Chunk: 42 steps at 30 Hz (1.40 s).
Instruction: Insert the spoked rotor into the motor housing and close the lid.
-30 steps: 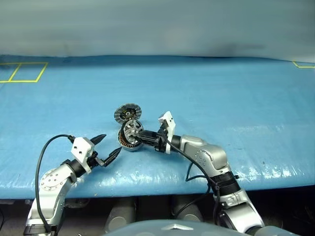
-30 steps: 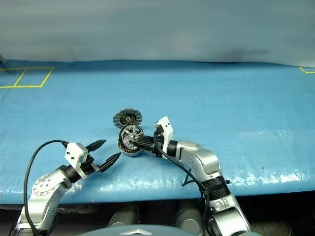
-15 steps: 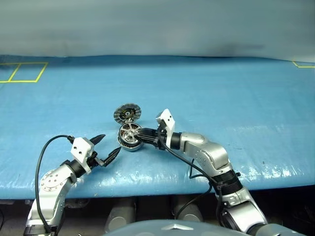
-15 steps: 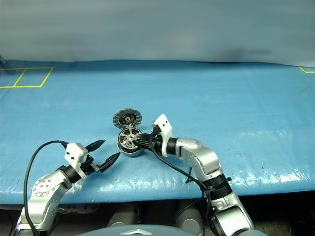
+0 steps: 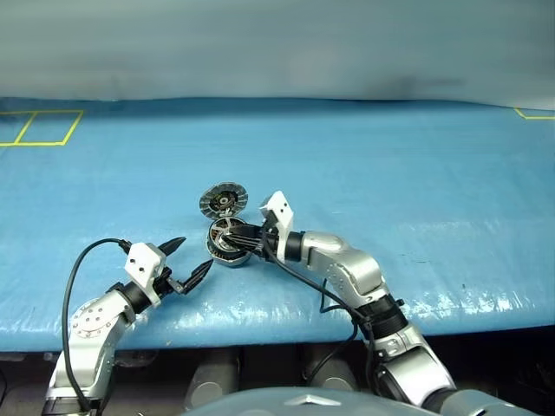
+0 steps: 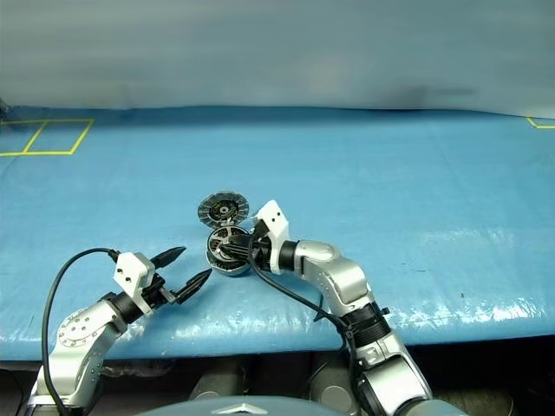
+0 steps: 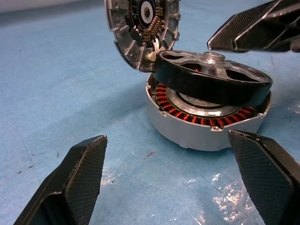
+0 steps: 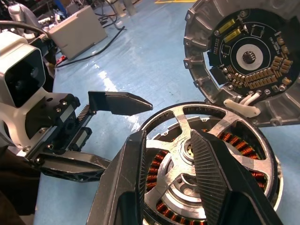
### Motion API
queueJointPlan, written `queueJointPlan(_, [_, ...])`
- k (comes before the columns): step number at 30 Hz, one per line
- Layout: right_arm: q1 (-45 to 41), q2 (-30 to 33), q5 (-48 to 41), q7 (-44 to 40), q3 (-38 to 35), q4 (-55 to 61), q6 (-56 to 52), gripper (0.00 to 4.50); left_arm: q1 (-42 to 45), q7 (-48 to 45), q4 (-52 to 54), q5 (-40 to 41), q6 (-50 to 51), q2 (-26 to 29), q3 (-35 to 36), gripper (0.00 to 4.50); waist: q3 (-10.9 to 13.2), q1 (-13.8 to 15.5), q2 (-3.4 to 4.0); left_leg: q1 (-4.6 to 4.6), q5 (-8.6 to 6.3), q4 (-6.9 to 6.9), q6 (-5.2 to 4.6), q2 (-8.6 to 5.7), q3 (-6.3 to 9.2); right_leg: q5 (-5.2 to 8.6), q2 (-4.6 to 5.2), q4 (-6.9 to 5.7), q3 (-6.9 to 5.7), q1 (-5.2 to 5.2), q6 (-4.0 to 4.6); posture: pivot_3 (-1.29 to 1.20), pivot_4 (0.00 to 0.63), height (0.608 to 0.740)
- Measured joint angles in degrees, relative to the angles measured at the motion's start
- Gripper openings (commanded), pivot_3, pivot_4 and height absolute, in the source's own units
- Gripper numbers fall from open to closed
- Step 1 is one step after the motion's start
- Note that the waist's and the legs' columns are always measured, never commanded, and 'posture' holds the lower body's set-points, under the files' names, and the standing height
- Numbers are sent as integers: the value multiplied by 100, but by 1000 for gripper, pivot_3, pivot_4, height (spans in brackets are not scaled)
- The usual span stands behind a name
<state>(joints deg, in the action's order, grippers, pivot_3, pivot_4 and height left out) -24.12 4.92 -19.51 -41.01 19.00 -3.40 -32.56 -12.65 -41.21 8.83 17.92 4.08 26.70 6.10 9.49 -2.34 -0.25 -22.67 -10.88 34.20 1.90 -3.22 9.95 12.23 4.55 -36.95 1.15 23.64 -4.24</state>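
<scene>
The motor housing (image 7: pixel 201 133), a grey cup with a copper winding ring, sits on the blue table near its front. Its lid (image 7: pixel 140 28) stands open, hinged at the far edge, ribbed inner face and circuit board showing. The spoked rotor (image 7: pixel 211 86), black-rimmed with silver spokes, lies tilted over the housing's mouth, not seated flat. My right gripper (image 8: pixel 168 136) reaches in from the right and is part open just above the rotor, fingers over its hub. My left gripper (image 5: pixel 194 252) hovers open just left of the housing, pointing at it, nothing between its fingers.
The blue mat (image 5: pixel 390 165) stretches wide behind and to the right. Yellow tape squares (image 5: pixel 39 127) mark the far left corner. The table's front edge (image 5: pixel 260 334) runs just below both arms. A black cable (image 5: pixel 74 277) loops off my left wrist.
My right gripper has moved slightly left; the rotor still lies tilted over the housing. The left gripper has not moved.
</scene>
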Motion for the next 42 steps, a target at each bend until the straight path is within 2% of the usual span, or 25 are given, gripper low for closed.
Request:
queueJointPlan(6, [-156,230,995,226,543,-222,905,1562,-74,41,0,-3,-2,0,3,4500,-5,-14,4,6,1,0,2,3,-4,0,-1,-1,1,-1,6,0,150,740])
queueJointPlan(11, [-153,459,1431,218,807,-52,1239,1562,-131,103,0,-3,-2,0,3,4500,-9,0,1,9,2,8,2,3,-4,5,-1,-1,1,-9,22,0,150,740])
queueJointPlan(42, [-152,710,1795,140,962,553,621,1562,-94,116,0,-4,-2,-2,3,4500,-38,16,1,10,2,8,2,3,-4,4,-1,0,1,-10,23,0,150,740])
